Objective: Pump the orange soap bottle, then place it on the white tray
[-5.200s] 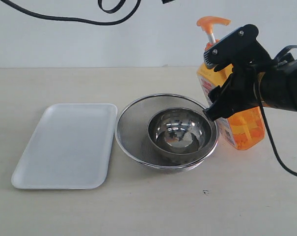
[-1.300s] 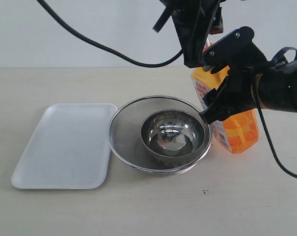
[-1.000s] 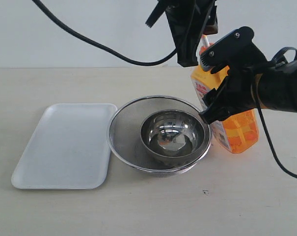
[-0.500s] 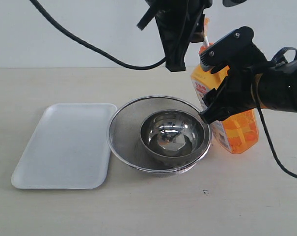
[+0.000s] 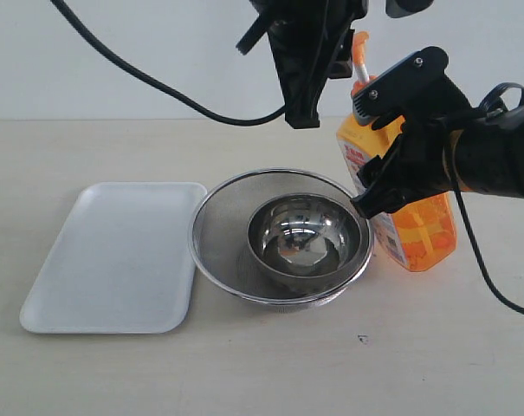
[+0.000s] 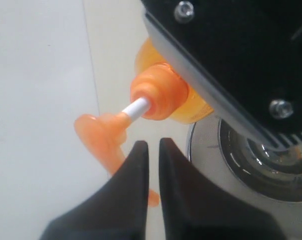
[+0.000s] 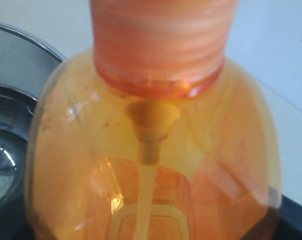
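Lowered to the left of the pump head (image 6: 103,136), the left gripper (image 6: 151,146) is nearly closed and empty; the right gripper (image 5: 366,152) clamps the orange soap bottle (image 5: 423,227).

left gripper (image 6: 151,146): lowered beside pump head, jaws nearly closed | right gripper (image 5: 366,152): clamping orange soap bottle (image 5: 424,227)

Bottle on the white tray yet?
No. The orange soap bottle stands on the table right of the mesh strainer, while the white tray lies on the strainer's other side.
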Available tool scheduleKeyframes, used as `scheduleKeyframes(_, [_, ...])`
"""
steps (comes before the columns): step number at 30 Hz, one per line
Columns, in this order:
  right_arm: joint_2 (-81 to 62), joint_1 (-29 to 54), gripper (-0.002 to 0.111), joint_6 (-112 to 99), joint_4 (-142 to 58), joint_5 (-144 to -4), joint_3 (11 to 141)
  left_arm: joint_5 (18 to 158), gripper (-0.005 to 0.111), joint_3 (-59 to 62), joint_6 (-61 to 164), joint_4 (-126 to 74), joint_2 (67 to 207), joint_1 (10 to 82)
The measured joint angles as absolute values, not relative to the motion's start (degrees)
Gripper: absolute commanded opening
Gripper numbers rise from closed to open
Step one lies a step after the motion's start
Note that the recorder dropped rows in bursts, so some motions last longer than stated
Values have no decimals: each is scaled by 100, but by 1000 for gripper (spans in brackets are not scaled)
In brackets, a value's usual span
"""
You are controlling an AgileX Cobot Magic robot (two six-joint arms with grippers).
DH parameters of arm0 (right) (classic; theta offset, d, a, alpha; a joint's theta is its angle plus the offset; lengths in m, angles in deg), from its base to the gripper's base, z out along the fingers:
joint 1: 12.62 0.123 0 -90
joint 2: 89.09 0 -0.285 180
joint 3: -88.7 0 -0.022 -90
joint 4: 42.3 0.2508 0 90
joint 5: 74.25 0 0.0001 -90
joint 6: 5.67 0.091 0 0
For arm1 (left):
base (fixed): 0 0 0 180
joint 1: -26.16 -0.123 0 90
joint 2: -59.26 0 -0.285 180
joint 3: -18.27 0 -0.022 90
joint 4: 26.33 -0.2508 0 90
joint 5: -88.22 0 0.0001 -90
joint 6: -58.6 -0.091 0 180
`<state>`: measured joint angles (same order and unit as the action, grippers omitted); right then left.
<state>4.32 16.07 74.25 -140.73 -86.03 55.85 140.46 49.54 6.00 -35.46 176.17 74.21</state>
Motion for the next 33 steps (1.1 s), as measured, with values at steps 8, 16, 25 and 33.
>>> scheduleKeyframes(8, [432, 1607, 0, 7425, -14073, -8603, 5585, 14059, 5, 4954, 639, -3615, 17617, 7421])
scheduleKeyframes(16, [432, 1607, 0, 7425, -14073, -8603, 5585, 14089, 5, 4954, 690, -3763, 17617, 7421])
scheduleKeyframes(25, [432, 1607, 0, 7414, -14073, -8603, 5585, 14345, 5, 4954, 579, -3247, 17453, 7421])
scheduleKeyframes(33, [432, 1607, 0, 7402, -14073, -8603, 5585, 14356, 5, 4954, 513, -3171, 16936, 7421])
